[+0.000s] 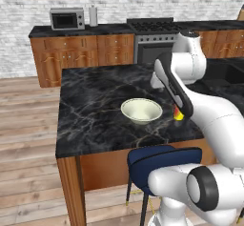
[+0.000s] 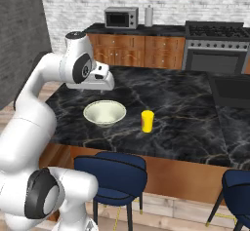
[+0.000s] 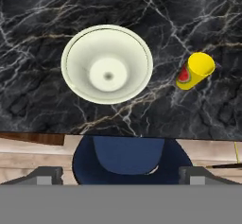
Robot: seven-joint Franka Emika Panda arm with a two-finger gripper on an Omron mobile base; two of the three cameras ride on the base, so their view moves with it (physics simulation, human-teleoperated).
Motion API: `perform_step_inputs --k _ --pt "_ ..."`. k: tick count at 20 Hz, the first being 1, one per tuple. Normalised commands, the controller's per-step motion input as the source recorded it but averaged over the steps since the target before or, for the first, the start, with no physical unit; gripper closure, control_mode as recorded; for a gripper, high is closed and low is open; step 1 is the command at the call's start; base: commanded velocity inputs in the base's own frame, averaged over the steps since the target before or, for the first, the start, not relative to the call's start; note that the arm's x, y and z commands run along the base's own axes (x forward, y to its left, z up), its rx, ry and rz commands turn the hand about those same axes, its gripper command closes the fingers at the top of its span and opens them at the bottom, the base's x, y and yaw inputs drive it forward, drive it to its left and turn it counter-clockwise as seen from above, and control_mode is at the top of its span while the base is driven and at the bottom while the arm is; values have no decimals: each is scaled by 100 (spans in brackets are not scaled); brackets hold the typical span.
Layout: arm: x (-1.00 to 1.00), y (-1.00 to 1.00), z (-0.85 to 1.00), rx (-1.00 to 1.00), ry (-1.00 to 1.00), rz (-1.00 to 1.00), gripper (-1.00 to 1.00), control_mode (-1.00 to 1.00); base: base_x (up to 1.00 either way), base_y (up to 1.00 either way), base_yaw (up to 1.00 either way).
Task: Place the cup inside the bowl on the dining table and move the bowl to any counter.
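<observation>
white robot arm (image 2: 34, 108): bent high over black marble dining table (image 2: 185, 113) | gripper (image 3: 121, 173): fingers wide apart, holding nothing | small yellow cup (image 3: 196, 70): at 3 o'clock from wide cream-white bowl (image 3: 107, 64), near, not touching

White arm bent at elbow, forearm reaching forward, hand (image 2: 100, 80) pointing down. Fingers (image 3: 47, 175) spread wide apart, nothing between them, nothing touching either tip.
</observation>
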Motion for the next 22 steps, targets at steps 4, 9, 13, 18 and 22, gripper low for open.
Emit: perform_step_inputs --k 4,9,13,18,22 --pt "20 -57 0 -3 0 0 -100 -100 0 0 0" --pt "8 -45 0 0 0 -1 -100 -100 0 0 0" --pt "2 -44 0 0 0 -9 -100 -100 0 0 0" --pt "8 -27 0 0 0 -12 -100 -100 0 0 0" --pt "12 -29 0 0 0 -15 -100 -100 0 0 0"
